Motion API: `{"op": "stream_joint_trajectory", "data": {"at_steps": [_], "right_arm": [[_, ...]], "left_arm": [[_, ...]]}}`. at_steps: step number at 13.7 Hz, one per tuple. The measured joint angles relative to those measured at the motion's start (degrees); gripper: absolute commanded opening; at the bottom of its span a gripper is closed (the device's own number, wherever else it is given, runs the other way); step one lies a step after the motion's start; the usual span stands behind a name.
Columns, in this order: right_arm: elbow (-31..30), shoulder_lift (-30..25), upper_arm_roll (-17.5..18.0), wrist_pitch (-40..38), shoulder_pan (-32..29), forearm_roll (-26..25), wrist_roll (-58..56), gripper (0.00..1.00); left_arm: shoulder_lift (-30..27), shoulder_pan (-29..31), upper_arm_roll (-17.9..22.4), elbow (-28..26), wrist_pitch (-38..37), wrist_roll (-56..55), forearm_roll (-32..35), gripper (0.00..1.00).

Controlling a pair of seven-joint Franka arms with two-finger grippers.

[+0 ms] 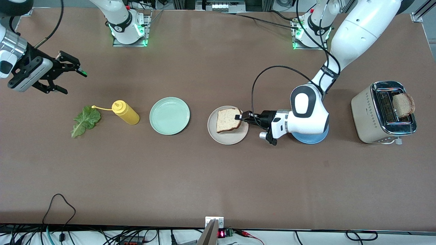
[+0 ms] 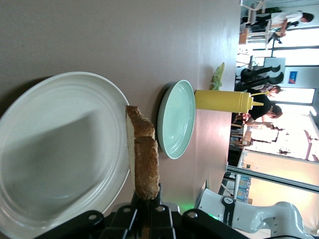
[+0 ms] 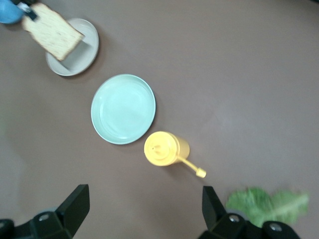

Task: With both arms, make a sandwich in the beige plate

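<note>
My left gripper (image 1: pixel 242 117) is shut on the edge of a toasted bread slice (image 1: pixel 228 119) and holds it flat well above the beige plate (image 1: pixel 227 139). In the left wrist view the slice (image 2: pixel 143 159) shows edge-on between the fingers, beside the beige plate (image 2: pixel 55 149). A second bread slice (image 1: pixel 403 104) stands in the toaster (image 1: pixel 374 115). The lettuce leaf (image 1: pixel 85 120) lies on the table at the right arm's end. My right gripper (image 1: pixel 75 82) is open and empty in the air, over the table beside the leaf. The right wrist view shows its gripper (image 3: pixel 144 206) and the leaf (image 3: pixel 269 205).
A yellow squeeze bottle (image 1: pixel 126 112) stands between the lettuce and a mint green plate (image 1: pixel 169 115). A blue plate (image 1: pixel 310 139) lies under the left arm's wrist, between the beige plate and the toaster. Cables run along the table edge nearest the front camera.
</note>
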Motion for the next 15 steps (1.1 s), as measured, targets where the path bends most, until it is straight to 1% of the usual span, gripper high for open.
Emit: {"op": "stream_joint_trajectory", "data": {"at_steps": [1,3,5,7,8,9,10,12,15], "right_arm": [[-2.33,0.12,-1.69,1.50,-0.08,3.88,-6.64,1.00],[-6.33,0.96,-4.00,3.56,-0.13,12.44,-19.70,1.00],[-8.18,3.11,-5.23,4.12,-0.35,19.37,-30.24,1.00],[-8.77,6.77,-5.47,3.75,-1.72,27.04,-42.21,1.00],[-8.92,9.17,-5.51,2.57,-2.64,30.81,-47.92,1.00],[-8.94,11.81,-5.54,0.93,-3.60,34.06,-53.36,1.00],[-8.92,14.25,-5.54,-0.44,-4.33,36.60,-58.25,1.00],[-8.82,18.81,-5.57,-3.72,-5.68,40.65,-66.66,1.00],[-7.79,24.40,-5.60,-8.66,-7.20,44.43,-75.14,1.00]], "left_arm": [[0.96,0.06,0.03,-0.37,0.09,2.61,-1.42,0.00],[2.48,0.17,0.12,-0.88,0.18,6.01,-2.96,0.00],[3.46,0.19,0.13,-1.07,0.21,7.89,-4.39,0.00],[4.20,0.18,0.13,-1.17,0.21,10.33,-6.67,0.00],[4.53,0.18,0.13,-1.24,0.21,11.09,-7.11,0.13],[4.87,0.18,0.13,-1.24,0.22,11.37,-7.21,0.73],[5.10,0.19,0.14,-1.24,0.29,11.55,-7.23,1.00],[5.18,0.41,0.24,-1.19,0.76,11.88,-7.23,1.00],[4.98,1.16,0.34,-0.85,0.88,12.28,-7.23,1.00]]}}
